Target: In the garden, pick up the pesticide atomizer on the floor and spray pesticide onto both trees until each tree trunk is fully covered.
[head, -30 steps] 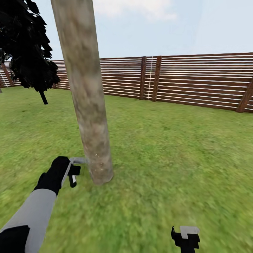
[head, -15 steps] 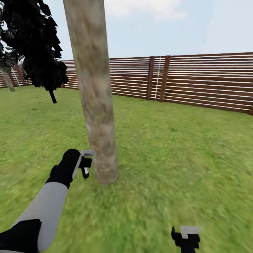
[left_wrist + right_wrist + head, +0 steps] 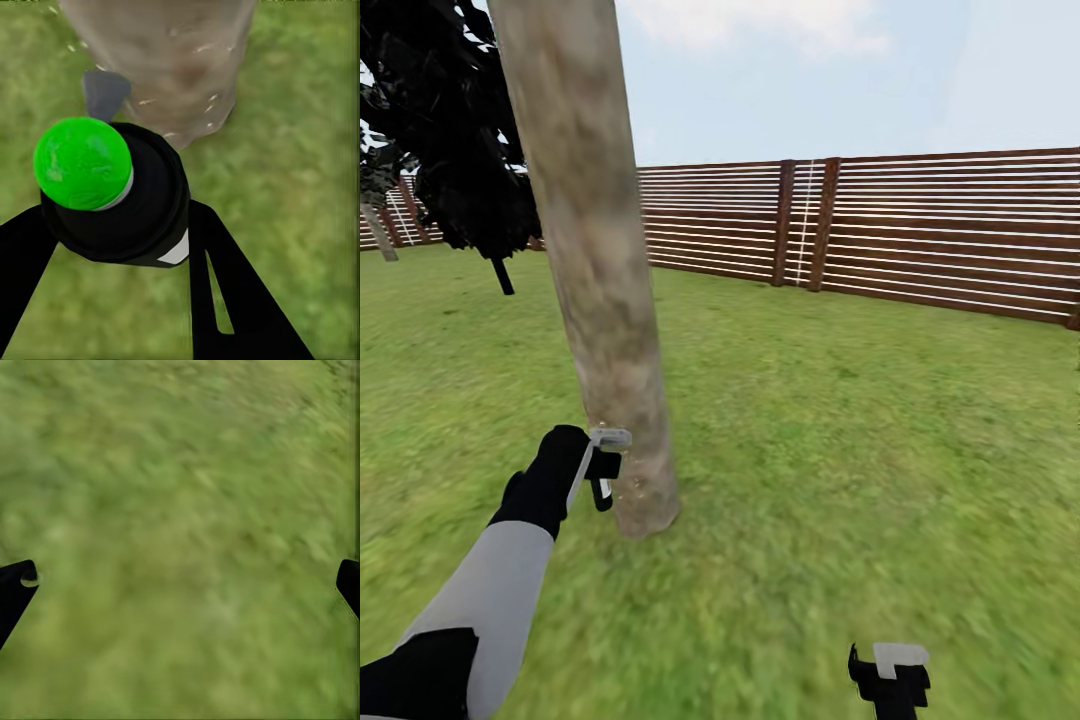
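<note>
Left end effector pinches the spray bottle between its fingers, nozzle end just beside the base of the tree trunk. Flecks show low on the bark; I'd judge coverage is only started there. Best move: keep the nozzle square to the trunk, sweep upward slowly. Right end effector is spread wide over grass, idle.

The tree trunk now stands closer beside the left claw.
</note>
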{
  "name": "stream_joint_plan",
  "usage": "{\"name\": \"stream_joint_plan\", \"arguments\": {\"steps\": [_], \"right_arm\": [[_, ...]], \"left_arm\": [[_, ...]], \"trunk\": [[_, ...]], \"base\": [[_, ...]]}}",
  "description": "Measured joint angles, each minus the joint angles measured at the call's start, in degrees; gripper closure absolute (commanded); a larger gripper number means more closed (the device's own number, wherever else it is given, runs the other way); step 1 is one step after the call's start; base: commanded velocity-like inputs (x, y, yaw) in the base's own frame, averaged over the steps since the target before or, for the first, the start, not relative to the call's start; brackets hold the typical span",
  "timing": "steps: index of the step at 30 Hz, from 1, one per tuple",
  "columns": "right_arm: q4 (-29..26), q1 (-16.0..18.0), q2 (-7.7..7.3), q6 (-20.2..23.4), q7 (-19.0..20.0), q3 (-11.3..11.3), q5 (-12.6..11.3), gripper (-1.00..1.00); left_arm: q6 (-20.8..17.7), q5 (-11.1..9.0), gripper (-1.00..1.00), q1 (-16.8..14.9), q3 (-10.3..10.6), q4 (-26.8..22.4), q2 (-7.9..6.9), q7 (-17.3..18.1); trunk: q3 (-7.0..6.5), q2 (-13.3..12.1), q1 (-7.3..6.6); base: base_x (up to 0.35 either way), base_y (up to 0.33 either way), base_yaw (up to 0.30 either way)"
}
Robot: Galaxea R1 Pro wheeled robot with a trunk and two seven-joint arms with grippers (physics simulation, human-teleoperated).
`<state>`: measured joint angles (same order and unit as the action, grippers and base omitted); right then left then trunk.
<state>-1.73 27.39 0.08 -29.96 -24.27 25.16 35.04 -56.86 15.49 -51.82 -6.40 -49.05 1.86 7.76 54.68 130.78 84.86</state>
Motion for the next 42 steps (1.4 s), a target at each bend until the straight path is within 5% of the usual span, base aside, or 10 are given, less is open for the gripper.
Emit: {"name": "stream_joint_plan", "arguments": {"steps": [5,8,9,11,12,13,14,17,23,42], "right_arm": [[0.01,0.00,0.00,0.00,0.03,0.00,-0.05,-1.00],[0.01,0.00,0.00,0.01,0.03,0.00,-0.10,-1.00],[0.01,0.00,0.00,0.01,0.03,0.00,-0.11,-1.00],[0.02,0.00,0.04,-0.01,0.04,0.00,-0.13,-1.00],[0.02,0.00,0.04,-0.01,0.04,0.00,-0.13,-1.00],[0.02,0.00,0.06,-0.01,0.04,0.02,-0.15,-1.00],[0.03,0.01,0.08,0.00,0.04,0.01,-0.14,-1.00],[0.03,0.01,0.09,0.00,0.03,0.01,-0.14,-1.00],[0.01,-0.01,-0.09,0.03,-0.01,0.01,0.02,-1.00],[0.10,0.01,0.15,-0.01,0.01,-0.01,-0.03,-1.00]], "left_arm": [[0.04,0.42,1.00,0.16,-0.43,0.10,-1.05,-0.09],[0.16,0.78,1.00,0.24,-0.70,0.74,-6.37,0.00],[0.24,-0.20,1.00,0.42,-0.60,1.10,-6.91,0.01],[0.46,-0.78,1.00,1.80,-0.40,1.45,-6.36,0.02],[0.72,-0.30,1.00,2.74,-0.31,1.53,-3.99,0.05],[0.75,-1.97,1.00,3.05,-0.26,1.55,-2.14,-0.08],[0.82,-0.90,1.00,3.20,-0.12,1.54,-0.71,-0.13],[0.91,-0.32,1.00,3.32,-0.26,1.55,1.11,-0.58],[1.00,0.16,1.00,4.42,-0.94,1.58,-1.62,-0.82],[1.08,-0.15,1.00,4.84,-1.04,0.74,-1.41,-0.92]], "trunk": [[0.00,0.00,0.01],[0.00,0.00,0.01],[0.00,0.00,0.01],[0.01,0.00,0.01],[0.01,0.00,0.02],[0.01,0.00,0.01],[0.00,0.00,0.01],[0.00,0.00,0.01],[0.00,0.00,0.01],[0.00,0.00,0.01]], "base": [[0.090,-0.084,0.000],[0.006,-0.005,0.000],[0.001,-0.001,0.000],[0.000,0.000,0.025],[0.000,0.000,0.149],[0.000,0.000,0.212],[0.000,0.000,0.244],[0.058,-0.041,0.184],[0.124,-0.223,0.014],[0.002,-0.277,0.058]]}}
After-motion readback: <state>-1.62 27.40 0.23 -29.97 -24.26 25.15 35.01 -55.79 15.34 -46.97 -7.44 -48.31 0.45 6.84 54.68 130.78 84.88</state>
